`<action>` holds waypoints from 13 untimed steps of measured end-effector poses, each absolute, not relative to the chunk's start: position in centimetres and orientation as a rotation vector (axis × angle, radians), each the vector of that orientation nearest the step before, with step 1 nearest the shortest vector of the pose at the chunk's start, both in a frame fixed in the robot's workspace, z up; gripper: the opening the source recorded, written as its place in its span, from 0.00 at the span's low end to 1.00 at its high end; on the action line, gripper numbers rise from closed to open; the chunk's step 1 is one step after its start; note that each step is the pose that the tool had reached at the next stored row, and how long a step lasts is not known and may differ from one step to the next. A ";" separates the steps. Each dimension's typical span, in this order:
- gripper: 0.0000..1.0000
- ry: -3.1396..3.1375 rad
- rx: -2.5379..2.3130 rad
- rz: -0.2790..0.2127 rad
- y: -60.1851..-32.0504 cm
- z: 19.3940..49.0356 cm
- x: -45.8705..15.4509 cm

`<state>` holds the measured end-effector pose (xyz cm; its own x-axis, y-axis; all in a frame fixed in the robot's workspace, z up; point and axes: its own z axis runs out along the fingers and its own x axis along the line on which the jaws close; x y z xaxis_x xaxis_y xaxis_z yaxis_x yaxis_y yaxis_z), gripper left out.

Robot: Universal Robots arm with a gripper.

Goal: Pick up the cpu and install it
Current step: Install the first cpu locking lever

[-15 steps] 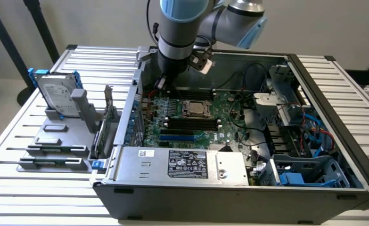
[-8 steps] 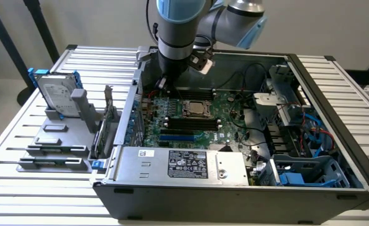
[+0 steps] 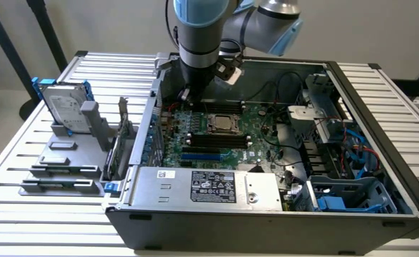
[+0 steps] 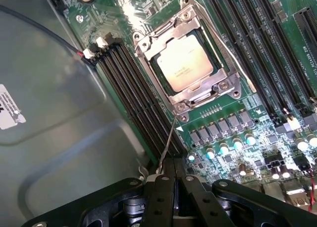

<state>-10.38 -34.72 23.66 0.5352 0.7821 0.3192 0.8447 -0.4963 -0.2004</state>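
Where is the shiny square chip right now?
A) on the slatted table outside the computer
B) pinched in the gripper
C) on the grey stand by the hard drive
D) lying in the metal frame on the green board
D: the cpu lies flat inside the metal frame on the green board, while the gripper beside it is shut with no chip in it.

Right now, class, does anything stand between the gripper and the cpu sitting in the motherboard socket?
Nothing visible covers the cpu; its top lies bare inside the socket frame. Between it and the shut gripper, only the thin wire lever runs from the frame's corner toward the gripper.
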 end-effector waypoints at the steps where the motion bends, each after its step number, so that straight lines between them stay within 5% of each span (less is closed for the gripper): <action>1: 0.11 -1.340 -2.451 -0.270 -34.7 23.7 -10.4; 13: 0.11 -1.287 -2.496 -0.325 -34.7 24.1 -10.4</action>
<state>-10.37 -34.72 24.10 0.5695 0.7488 0.3391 0.8200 -0.5463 -0.1708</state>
